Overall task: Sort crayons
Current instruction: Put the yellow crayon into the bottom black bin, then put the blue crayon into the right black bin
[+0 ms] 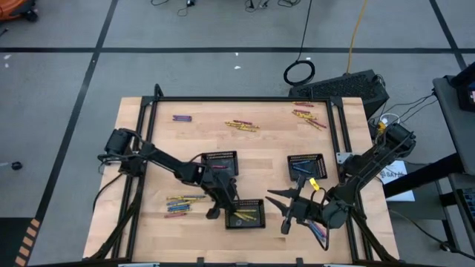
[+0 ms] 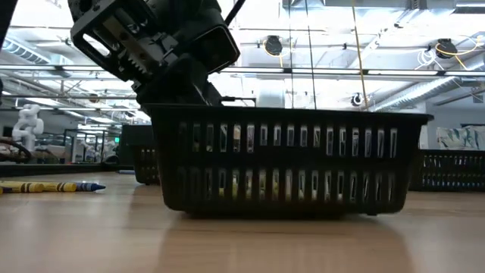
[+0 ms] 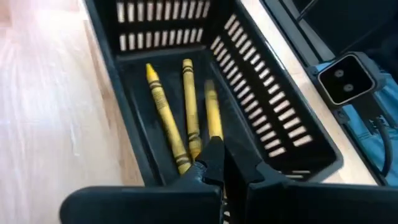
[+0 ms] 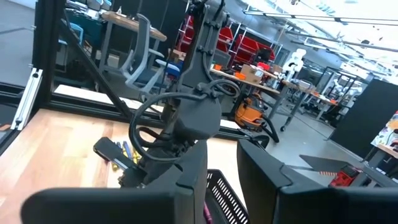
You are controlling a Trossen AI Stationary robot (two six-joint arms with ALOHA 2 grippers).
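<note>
Two yellow crayons [image 3: 186, 118] are lying lengthwise in the near tray [image 1: 257, 222] right under my left gripper [image 3: 214, 163], whose fingers are pressing together on a third, so I'm eyeing the loose crayons [image 1: 182, 204] lying just leftward, nearer this arm than the right.
</note>
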